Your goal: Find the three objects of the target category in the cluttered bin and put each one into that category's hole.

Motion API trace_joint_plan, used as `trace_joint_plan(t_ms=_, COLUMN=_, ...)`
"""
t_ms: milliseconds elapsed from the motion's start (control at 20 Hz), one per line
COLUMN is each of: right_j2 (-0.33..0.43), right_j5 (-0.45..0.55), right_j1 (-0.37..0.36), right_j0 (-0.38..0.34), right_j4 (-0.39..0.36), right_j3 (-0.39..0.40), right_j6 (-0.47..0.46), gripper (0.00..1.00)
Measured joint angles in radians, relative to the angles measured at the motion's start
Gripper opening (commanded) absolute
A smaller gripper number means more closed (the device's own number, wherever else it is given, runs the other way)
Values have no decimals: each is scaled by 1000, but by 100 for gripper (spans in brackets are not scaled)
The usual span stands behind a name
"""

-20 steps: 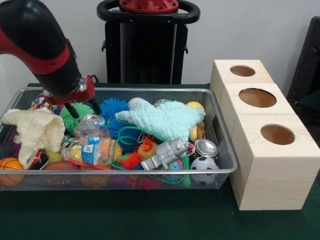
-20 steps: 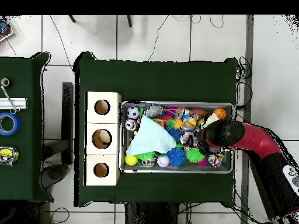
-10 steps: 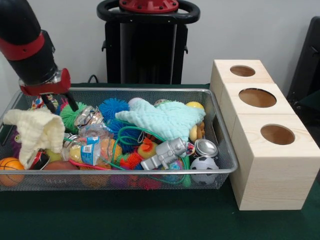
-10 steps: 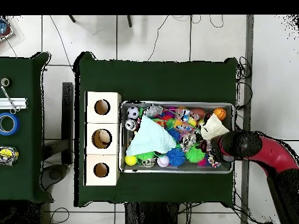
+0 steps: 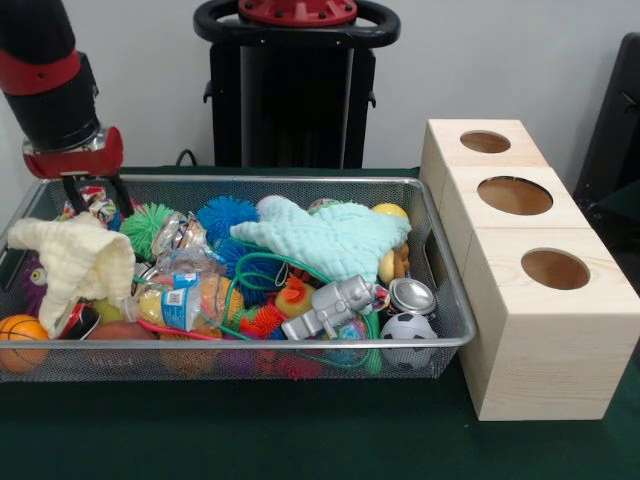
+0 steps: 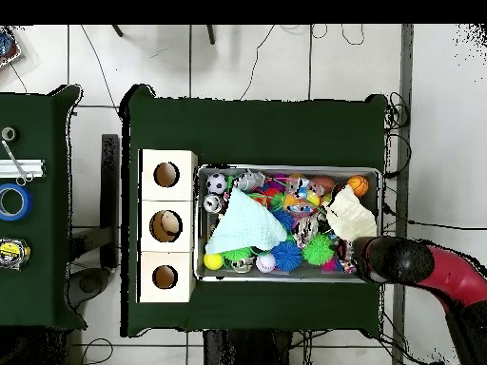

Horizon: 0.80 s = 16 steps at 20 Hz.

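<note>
My pincer (image 5: pixel 92 196): hangs over the far left corner of the bin in the front view, two dark fingers (image 5: pixel 119 193) spread apart, gripping nothing, just above a patterned toy.
Bin (image 5: pixel 300 347): one wire mesh basket, heaped full, standing on the surface just beside the wooden boxes.
Cloths: two, a mint green one (image 5: pixel 330 238) spread over the middle of the heap and a cream one (image 5: pixel 75 262) draped at the left end.
Spiky balls: at least three seen clearly, a green (image 5: pixel 150 222), a blue (image 5: pixel 226 215) and a small orange-red one (image 5: pixel 266 320).
Sport balls: at least three, a small basketball (image 5: pixel 20 334) in the near left corner, a small football (image 5: pixel 408 327) in the near right corner and a white baseball at the far side.
Other items: one silver robot figure (image 5: pixel 335 305), one tin can (image 5: pixel 411 296), one plastic bottle (image 5: pixel 178 300), one yellow ball (image 5: pixel 390 212).
Wooden boxes (image 5: pixel 540 350): three in a row, each with one round hole on top; which category each takes I cannot tell.
Surface (image 5: pixel 250 430): dark green cloth.
Room: pale tiled floor (image 6: pixel 257 57) with cables; a second green table (image 6: pixel 38 304) at the side carries a tape roll (image 6: pixel 13 201).
</note>
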Motion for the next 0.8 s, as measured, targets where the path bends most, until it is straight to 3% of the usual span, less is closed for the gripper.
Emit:
trace_joint_plan(t_ms=400, right_j2=-1, right_j5=-12, right_j1=-96, right_j0=26, right_j4=0, right_j3=111, right_j6=0, gripper=100)
trace_joint_plan(t_ms=800, right_j2=0, right_j5=-13, right_j1=-186, right_j0=75, right_j4=7, right_j3=157, right_j6=0, gripper=100)
